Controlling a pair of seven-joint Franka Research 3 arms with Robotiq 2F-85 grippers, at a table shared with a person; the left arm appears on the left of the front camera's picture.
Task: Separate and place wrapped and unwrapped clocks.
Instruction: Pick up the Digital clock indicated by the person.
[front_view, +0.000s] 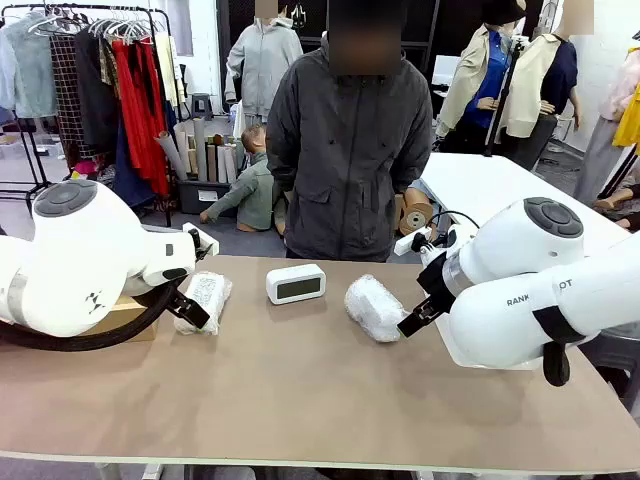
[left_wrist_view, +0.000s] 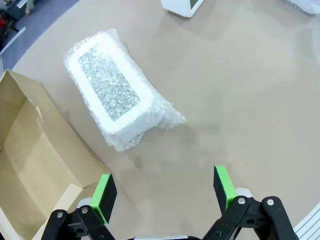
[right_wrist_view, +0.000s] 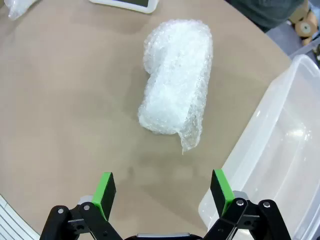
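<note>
- Front view. Three clocks lie in a row on the surface (front_view: 300, 390), in front of a person standing at the far edge: the left wrapped clock (front_view: 203, 298), the bare clock (front_view: 296, 283) with its dark screen facing the robot, and the right wrapped clock (front_view: 373, 307). They lie apart, so each can probably be taken singly. The left gripper (front_view: 196, 312) hangs just beside the left wrapped clock and the right gripper (front_view: 412, 324) just beside the right one. A box (front_view: 120, 318) sits under the left arm.
- Left wrist view. The left gripper (left_wrist_view: 164, 187) stands wide open and holds nothing. The left wrapped clock (left_wrist_view: 112, 87) lies flat ahead of its fingers, clear of both pads and slanted across the line between them. The open box (left_wrist_view: 30, 165) lies close alongside, apparently the nearest place to set it down. A corner of the bare clock (left_wrist_view: 182, 6) shows at the top edge.
- Right wrist view. The right gripper (right_wrist_view: 162, 190) is likewise spread fully and empty. The right wrapped clock (right_wrist_view: 175, 82) lies ahead of it, its long axis running away from the fingers, which suits a grip across its narrow width. A clear tub (right_wrist_view: 280, 145) stands empty just beside it. The bare clock (right_wrist_view: 127, 4) lies beyond, untouched. No clock has yet been sorted.
</note>
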